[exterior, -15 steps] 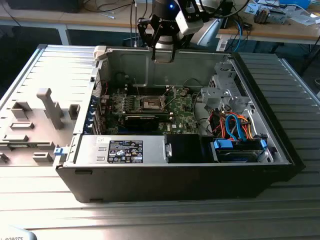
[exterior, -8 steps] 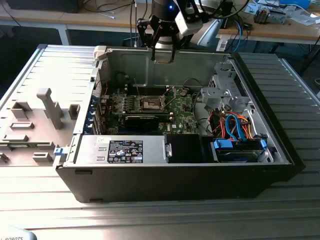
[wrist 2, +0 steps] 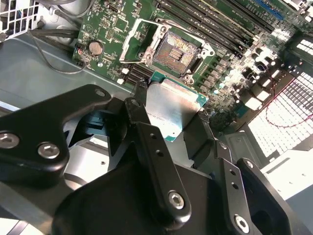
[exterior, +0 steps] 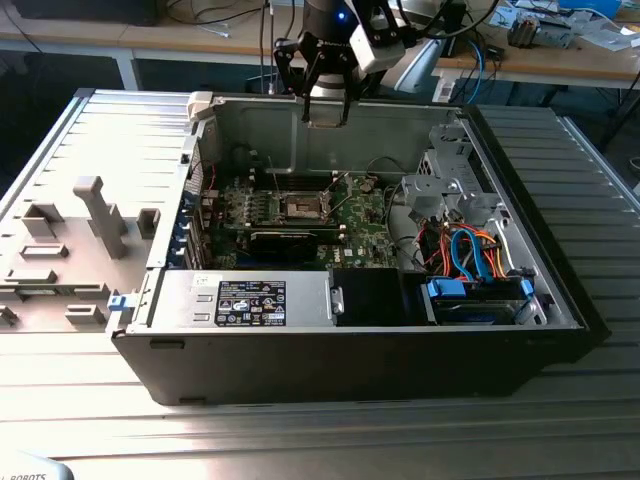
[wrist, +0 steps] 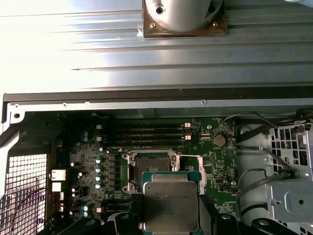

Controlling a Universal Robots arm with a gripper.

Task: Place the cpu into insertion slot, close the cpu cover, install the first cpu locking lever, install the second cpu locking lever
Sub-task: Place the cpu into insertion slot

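Ribbed grey desk (exterior: 300, 440) holds the open case (exterior: 350, 360); my end effector (exterior: 326, 115) hangs upper centre, exterior view. Second wrist view: it pinches the cpu (wrist 2: 171, 110) by opposite edges. First wrist view: cpu (wrist: 171, 203) clear of the insertion slot (wrist: 151, 169), unseated. Light, stiff, I judge fragile; edge grip suits.

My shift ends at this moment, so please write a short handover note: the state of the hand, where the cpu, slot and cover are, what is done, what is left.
The hand is shut on the cpu, gripping it by its edges above the open computer case.
The cpu hangs clear of the board, close to the insertion slot in both wrist views.
The insertion slot is empty, with its dark centre exposed.
The cpu cover is open, swung up off the slot.
Done: the cpu is picked up.
Left: seating the cpu, closing the cover, both lever steps.
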